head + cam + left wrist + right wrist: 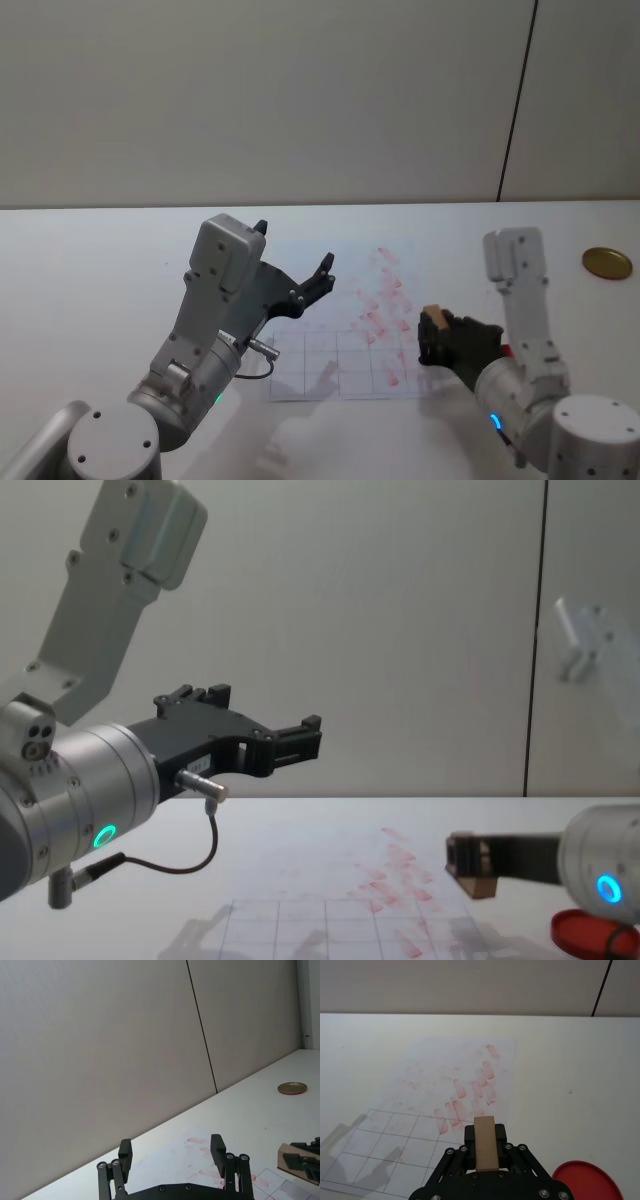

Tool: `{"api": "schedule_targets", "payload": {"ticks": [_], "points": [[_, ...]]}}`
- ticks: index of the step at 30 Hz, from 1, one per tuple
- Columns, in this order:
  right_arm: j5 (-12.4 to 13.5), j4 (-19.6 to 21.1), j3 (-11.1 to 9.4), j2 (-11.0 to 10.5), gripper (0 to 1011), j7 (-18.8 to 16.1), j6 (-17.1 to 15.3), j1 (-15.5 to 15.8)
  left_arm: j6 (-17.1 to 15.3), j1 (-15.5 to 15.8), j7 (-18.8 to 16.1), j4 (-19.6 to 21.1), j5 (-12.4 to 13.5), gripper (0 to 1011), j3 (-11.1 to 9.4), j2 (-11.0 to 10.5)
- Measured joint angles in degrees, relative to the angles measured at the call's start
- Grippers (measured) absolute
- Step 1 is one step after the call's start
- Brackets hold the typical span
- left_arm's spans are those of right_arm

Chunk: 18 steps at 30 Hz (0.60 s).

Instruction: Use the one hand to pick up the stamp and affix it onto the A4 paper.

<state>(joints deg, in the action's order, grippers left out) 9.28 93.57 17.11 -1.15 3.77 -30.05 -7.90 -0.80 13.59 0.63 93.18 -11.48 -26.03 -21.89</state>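
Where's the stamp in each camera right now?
Head view: stamp lower right, in the right gripper, beside the A4 paper's right edge.
Left wrist view: stamp at the lower right edge.
Right wrist view: stamp bottom centre, between the fingers.
Chest view: stamp lower right.
Landmark: the paper's red marks, next to the stamp. Left gripper open, raised over the paper.

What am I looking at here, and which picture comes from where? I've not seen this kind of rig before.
A two-armed robot at a white table. One picture looks down from its head, one across from its chest, one from each wrist. The right gripper is shut on the stamp, a small wooden block, near the right edge of the A4 paper. The paper carries a grid and red stamp marks. The left gripper hangs open above the paper, empty. A red ink pad lies by the right arm; a brass-coloured disc lies farther back.
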Motion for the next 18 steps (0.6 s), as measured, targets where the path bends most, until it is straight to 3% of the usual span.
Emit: {"api": "schedule_targets", "payload": {"ticks": [18], "points": [[-1.7, -11.5, -0.1, 3.1, 219, -0.6, -1.2, -5.7, 0.0, 0.0, 0.0, 0.0, 0.0, 993, 0.0, 0.0]]}}
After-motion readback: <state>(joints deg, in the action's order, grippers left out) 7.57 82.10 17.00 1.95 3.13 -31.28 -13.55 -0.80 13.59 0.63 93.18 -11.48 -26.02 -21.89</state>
